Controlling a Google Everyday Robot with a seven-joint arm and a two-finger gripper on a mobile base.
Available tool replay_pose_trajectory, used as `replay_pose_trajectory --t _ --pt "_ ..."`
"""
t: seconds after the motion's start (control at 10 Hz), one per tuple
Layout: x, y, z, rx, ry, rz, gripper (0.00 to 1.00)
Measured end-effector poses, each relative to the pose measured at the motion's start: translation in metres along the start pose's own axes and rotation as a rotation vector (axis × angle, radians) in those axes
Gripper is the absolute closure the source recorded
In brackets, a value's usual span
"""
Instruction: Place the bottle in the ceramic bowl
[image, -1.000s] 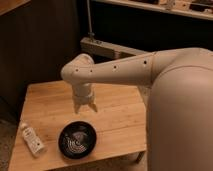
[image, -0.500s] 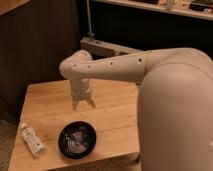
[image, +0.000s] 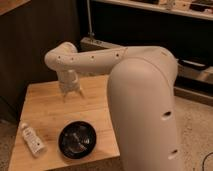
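In the camera view, the gripper (image: 72, 95) hangs over the back half of the wooden table (image: 45, 107), its fingers (image: 65, 96) spread apart, pointing down and holding nothing. Over the last second it has drifted toward the picture's left, onto the bottle's side of the table. The bottle (image: 32, 140) lies untouched on its side near the front left corner, just beside the empty black ceramic bowl (image: 77, 140). The arm seems to be lining up for the pickup, with the grasp not yet begun.
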Motion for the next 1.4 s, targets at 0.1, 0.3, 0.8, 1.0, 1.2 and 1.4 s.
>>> replay_pose_trajectory --t 0.1,0.3,0.8,1.0,1.2,1.4 --pt "-0.009 0.010 0.002 -0.006 -0.004 -0.036 0.35" --pt "-0.021 0.031 0.007 -0.038 -0.005 -0.111 0.35" --pt "-0.021 0.053 0.011 -0.080 -0.003 -0.181 0.35" --pt "-0.020 0.056 0.010 -0.082 -0.002 -0.186 0.35" --pt "-0.020 0.055 0.011 -0.082 -0.002 -0.184 0.35" --pt "-0.020 0.057 0.013 -0.097 0.006 -0.205 0.35"
